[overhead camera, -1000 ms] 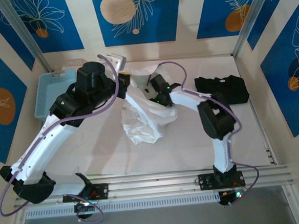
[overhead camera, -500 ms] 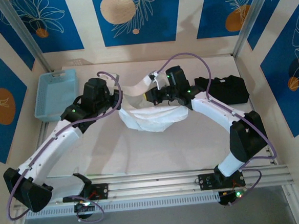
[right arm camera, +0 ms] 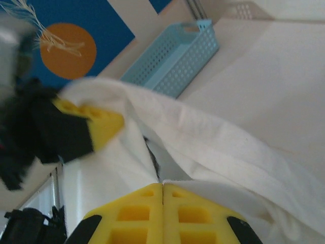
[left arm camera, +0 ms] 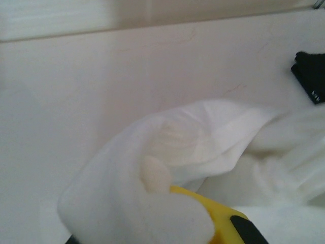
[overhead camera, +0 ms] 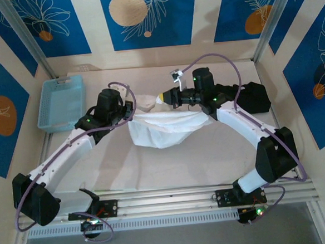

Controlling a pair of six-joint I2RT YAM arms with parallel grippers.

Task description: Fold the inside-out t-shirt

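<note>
The inside-out t-shirt (overhead camera: 164, 128), white and thin, hangs as a sagging sheet between my two grippers above the middle of the table. My left gripper (overhead camera: 132, 105) is shut on its left upper edge. In the left wrist view, cloth (left arm camera: 203, 137) is draped over that gripper (left arm camera: 170, 201), leaving one yellow finger (left arm camera: 223, 218) bare. My right gripper (overhead camera: 164, 97) is shut on the right upper edge. In the right wrist view its yellow jaws (right arm camera: 162, 187) are pressed together with the white fabric (right arm camera: 223, 147) at their tip, and the left gripper's yellow finger (right arm camera: 96, 122) shows opposite.
A blue basket (overhead camera: 61, 102) (right arm camera: 172, 58) stands at the table's left edge. A folded black garment (overhead camera: 251, 97) (left arm camera: 311, 76) lies at the back right, behind the right arm. Bare table stretches in front of the shirt towards the arm bases.
The left gripper came down from high at the back. The right arm rose. The shirt went from a crumpled bundle to a wider sheet stretched between them.
</note>
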